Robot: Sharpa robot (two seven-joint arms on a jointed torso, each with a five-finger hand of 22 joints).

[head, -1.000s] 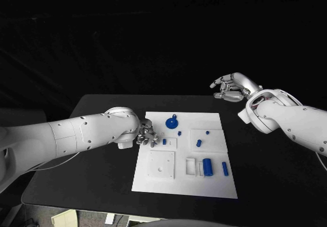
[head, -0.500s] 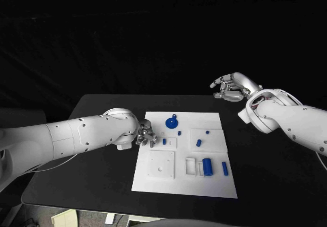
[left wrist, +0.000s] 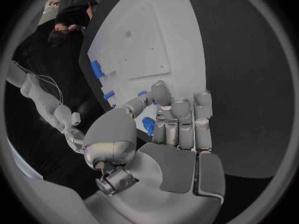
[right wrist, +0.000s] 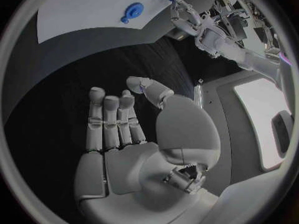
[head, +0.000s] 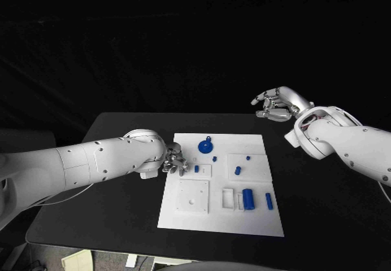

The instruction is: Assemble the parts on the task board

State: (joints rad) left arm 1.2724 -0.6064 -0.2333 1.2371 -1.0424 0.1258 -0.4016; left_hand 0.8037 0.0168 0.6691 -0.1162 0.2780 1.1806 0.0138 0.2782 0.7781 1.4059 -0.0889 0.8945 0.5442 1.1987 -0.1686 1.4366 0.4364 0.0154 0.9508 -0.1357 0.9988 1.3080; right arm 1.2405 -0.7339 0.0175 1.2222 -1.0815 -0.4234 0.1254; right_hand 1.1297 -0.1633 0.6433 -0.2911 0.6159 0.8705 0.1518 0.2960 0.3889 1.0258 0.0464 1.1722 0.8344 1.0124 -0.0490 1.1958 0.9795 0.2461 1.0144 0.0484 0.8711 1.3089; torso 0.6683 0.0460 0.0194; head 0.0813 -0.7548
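In the head view we see the flat white rectangular task board lying in the middle of the matte black counter. Our silver left hand sits at the board's nine o'clock edge, fingers curled down over the board's edge. The left wrist view shows a small blue part between the thumb and the other fingers, yet we cannot tell whether they really grip it or merely cover it.

Our silver right hand hangs off the board toward one o'clock, above the counter's far edge. The right wrist view shows its fingers loosely curled with the thumb bent inward and nothing in them.

On the board the head view gives a round blue disc with a small tab near twelve o'clock, a short blue peg at centre, and a thick blue cylinder beside a slimmer blue pin toward five o'clock. The right wrist view catches the disc too, from the far side. The left arm hides the counter beneath it.
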